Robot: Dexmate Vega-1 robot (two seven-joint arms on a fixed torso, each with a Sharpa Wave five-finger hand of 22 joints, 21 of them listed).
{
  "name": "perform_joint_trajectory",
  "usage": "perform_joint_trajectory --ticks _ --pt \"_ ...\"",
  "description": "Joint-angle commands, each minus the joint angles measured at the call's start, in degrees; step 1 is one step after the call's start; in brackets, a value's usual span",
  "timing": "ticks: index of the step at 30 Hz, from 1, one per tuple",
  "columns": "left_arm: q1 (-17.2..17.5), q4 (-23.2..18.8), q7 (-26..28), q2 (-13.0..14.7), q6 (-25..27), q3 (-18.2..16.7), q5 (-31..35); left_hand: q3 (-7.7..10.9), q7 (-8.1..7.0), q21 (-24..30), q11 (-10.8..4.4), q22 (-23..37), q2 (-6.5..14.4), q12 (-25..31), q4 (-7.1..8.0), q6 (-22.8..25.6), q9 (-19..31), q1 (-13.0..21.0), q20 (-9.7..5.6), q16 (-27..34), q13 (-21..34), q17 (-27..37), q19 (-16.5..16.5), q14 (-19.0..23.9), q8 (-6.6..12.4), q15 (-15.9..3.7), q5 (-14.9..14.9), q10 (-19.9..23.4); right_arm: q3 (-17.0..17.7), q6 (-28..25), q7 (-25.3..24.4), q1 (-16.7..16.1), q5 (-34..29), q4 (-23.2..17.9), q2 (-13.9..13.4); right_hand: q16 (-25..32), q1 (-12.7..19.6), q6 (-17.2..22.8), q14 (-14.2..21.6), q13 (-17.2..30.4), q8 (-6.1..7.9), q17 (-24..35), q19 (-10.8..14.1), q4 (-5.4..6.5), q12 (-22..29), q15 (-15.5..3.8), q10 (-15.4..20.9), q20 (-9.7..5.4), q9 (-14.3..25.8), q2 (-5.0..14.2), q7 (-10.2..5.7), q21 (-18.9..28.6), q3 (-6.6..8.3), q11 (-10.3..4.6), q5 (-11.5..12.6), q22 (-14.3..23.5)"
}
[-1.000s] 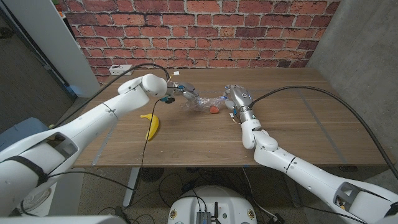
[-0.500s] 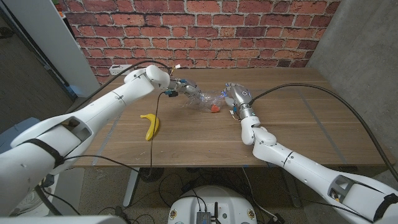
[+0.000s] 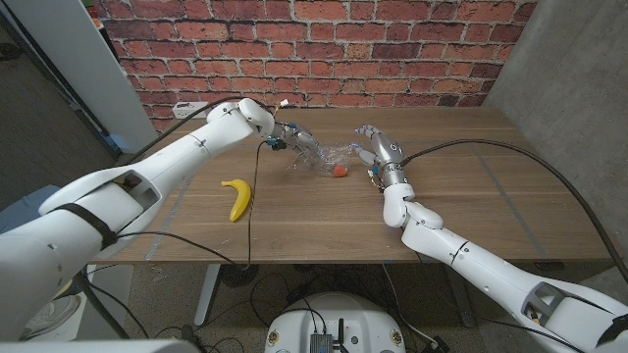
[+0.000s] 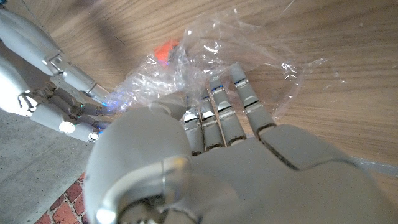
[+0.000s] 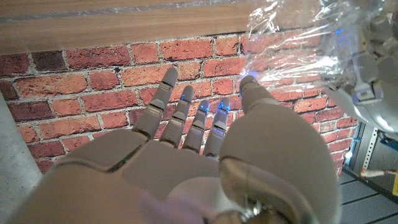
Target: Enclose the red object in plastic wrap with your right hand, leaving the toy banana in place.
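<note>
Red object (image 3: 339,171): on tabletop (image 3: 471,206), under crumpled plastic wrap (image 3: 322,160), between both hands; just beside right hand, toward robot's left.
Plastic wrap: bunched over red object, one end at left hand, other end at right hand.
Right hand (image 3: 378,149): raised beside wrap, fingers (image 5: 186,109) spread and extended; thumb tip at wrap edge, grip cannot be told.
Left hand (image 3: 285,136): fingers (image 4: 217,106) and thumb closed on wrap, holding it.
Toy banana (image 3: 237,197): flat on tabletop, well apart from wrap, toward robot's left.
</note>
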Motion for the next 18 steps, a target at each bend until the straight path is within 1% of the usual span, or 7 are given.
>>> perform_joint_trajectory --ticks 1,3,6,7,12,15,18 --pt "-0.9 1.2 5.2 -2.4 5.8 0.6 -2.9 0.68 1.1 0.9 -0.01 0.1 -0.1 0.4 -0.06 0.8 0.7 -0.6 -0.13 0.5 0.4 0.1 1.1 1.3 0.73 -0.22 -0.1 1.2 2.9 10.3 -7.1 -5.3 0.9 -3.4 -2.8 1.6 0.1 4.6 3.9 1.1 2.52 1.1 2.1 -1.26 2.5 -6.33 4.5 -0.04 0.7 -0.04 0.39 0.9 0.4 0.05 0.3 0.3" --pt "-0.6 1.1 6.6 -2.6 6.5 0.3 -3.4 0.75 1.17 1.1 0.14 0.2 -0.2 0.4 -0.09 0.9 0.8 -0.6 -0.13 0.5 0.5 0.1 1.3 1.5 0.91 -0.32 -0.1 1.3 2.8 9.9 -5.0 -5.9 0.3 -5.2 -4.3 1.4 0.1 6.0 4.2 1.4 3.11 1.0 2.3 -1.63 2.9 -6.27 4.8 -0.06 0.8 -0.48 0.31 1.0 0.47 -0.19 0.3 0.3" --pt "-0.6 1.5 7.9 -3.0 7.3 0.1 -4.2 0.87 1.14 1.4 0.14 0.2 -0.2 0.4 -0.12 0.8 1.1 -0.7 -0.16 0.3 0.6 0.1 1.4 1.6 1.11 -0.25 -0.1 1.5 3.1 9.0 0.2 -6.8 0.9 -8.4 -6.7 1.0 -0.1 7.9 4.2 1.7 3.86 1.0 2.2 -1.91 3.1 -6.09 4.8 -0.18 0.8 -0.95 -0.28 1.0 0.56 -0.15 0.4 0.3" --pt "-0.8 1.7 8.0 -3.1 7.2 0.4 -4.3 0.92 1.19 1.6 0.22 0.2 -0.2 0.4 -0.11 0.7 1.2 -0.8 -0.21 0.3 0.6 0.1 1.7 1.6 1.18 -0.21 -0.1 1.5 3.3 9.1 1.5 -7.1 1.3 -9.2 -7.2 0.7 0.0 8.1 3.9 1.8 3.96 1.0 2.1 -2.09 2.8 -6.01 4.1 -0.23 0.8 -1.05 -0.22 1.0 0.7 -0.19 0.5 0.3" --pt "-0.9 2.0 10.0 -3.9 8.5 0.4 -5.1 1.1 1.1 2.4 0.34 0.2 -0.2 0.4 -0.06 0.5 1.6 -1.0 -0.24 0.2 0.8 0.2 2.6 2.1 1.51 -0.15 -0.1 1.8 4.0 9.6 9.9 -7.6 3.3 -13.2 -10.8 0.3 0.7 7.2 3.9 2.0 3.47 0.8 1.9 -2.91 2.3 -6.03 2.8 -0.86 0.7 -1.32 -0.34 0.9 1.35 -0.13 0.6 0.3" --pt "-0.6 2.3 11.3 -4.3 8.5 0.0 -5.9 1.21 0.96 2.8 0.19 0.2 -0.2 0.4 -0.07 0.4 1.7 -1.1 -0.3 0.1 0.9 0.2 3.0 2.4 1.66 -0.21 -0.2 2.2 4.5 10.0 16.3 -7.2 5.6 -15.4 -12.8 0.7 1.6 7.4 5.9 2.1 3.38 0.7 2.2 -3.58 2.6 -6.59 3.4 -1.54 0.5 -1.39 -0.29 1.0 2.07 -0.24 0.8 0.3" --pt "-0.3 1.7 12.8 -4.3 8.6 0.0 -6.1 1.36 1.0 3.2 0.42 0.2 -0.2 0.6 -0.14 0.6 1.6 -1.3 -0.33 0.1 1.0 0.2 3.3 2.8 1.76 -0.25 -0.2 2.7 4.4 9.7 19.8 -6.9 5.8 -16.6 -13.5 0.5 2.0 8.1 6.1 2.2 3.54 0.6 2.4 -3.83 2.8 -6.58 4.0 -2.04 0.4 -1.31 0.05 1.1 2.55 0.27 0.8 0.3"
